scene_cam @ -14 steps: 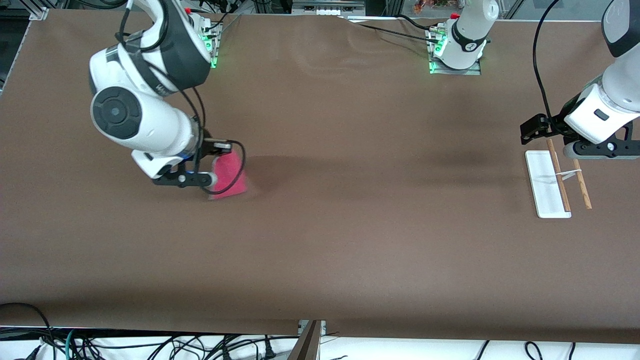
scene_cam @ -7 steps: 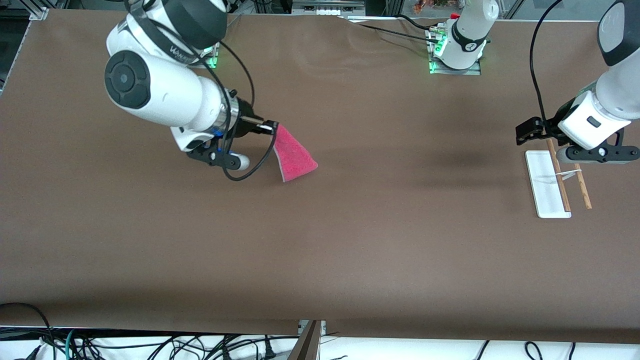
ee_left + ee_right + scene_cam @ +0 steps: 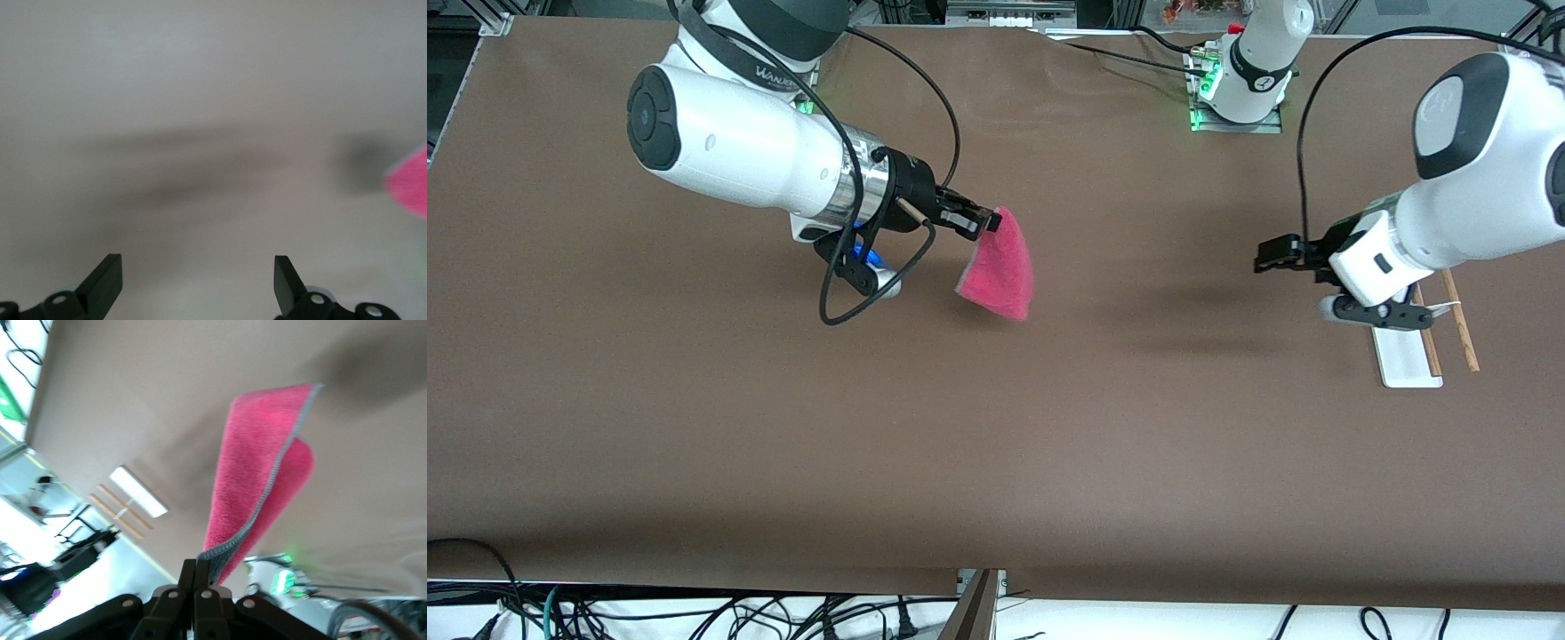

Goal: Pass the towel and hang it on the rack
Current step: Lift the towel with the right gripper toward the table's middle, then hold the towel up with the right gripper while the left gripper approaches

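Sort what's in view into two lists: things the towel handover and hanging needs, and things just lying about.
Part of the job:
- towel, pinched by the shut right gripper above the table
- rack, at the left arm's end of the table
- left gripper, open, over the table beside the rack

Just lying about:
- cables along the table's front edge

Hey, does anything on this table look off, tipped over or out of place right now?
Nothing stands out. The towel hangs by one corner from the shut right gripper above the table, the open left gripper is empty, and the rack looks undisturbed.
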Motion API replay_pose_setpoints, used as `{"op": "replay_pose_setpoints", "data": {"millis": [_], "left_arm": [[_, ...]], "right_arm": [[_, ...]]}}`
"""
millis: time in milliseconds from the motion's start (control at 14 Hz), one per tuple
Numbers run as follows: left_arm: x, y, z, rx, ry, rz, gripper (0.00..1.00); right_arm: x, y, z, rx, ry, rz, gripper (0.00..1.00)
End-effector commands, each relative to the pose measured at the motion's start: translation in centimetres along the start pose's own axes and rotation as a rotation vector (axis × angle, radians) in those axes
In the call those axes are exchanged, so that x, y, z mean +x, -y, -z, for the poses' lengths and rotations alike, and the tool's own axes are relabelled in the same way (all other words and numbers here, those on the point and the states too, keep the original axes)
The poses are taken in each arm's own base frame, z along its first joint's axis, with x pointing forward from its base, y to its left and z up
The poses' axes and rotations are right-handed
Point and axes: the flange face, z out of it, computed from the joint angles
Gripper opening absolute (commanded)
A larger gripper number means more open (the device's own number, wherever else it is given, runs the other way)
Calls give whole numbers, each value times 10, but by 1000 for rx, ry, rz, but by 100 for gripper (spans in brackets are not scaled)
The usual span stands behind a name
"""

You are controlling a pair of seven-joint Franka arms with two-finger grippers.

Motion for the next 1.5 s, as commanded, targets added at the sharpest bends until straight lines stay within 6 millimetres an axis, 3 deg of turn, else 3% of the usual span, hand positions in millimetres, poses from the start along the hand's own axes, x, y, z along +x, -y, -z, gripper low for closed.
{"op": "replay_pose_setpoints", "data": {"millis": [0,142,214,499,570,997,1425], "left_arm": [[23,0,-3,-97,-63,-14,100],[34,3,-17,-106,-63,10,100],[45,8,-35,-109,-60,4,100],[79,13,-62,-128,-91,-15,100],[84,3,-71,-130,-92,-138,100],[90,0,-96,-276,-182,-631,100],[78,-18,-118,-367,-267,-1070,100]], "right_arm": [[-16,15,-1,82,43,-92,0],[-25,22,-5,127,41,-143,0],[-29,24,-7,142,42,-155,0],[-37,27,-13,156,43,-177,0],[-37,27,-13,158,43,-177,0],[-40,30,-15,181,41,-198,0],[-40,30,-16,179,41,-201,0]]}}
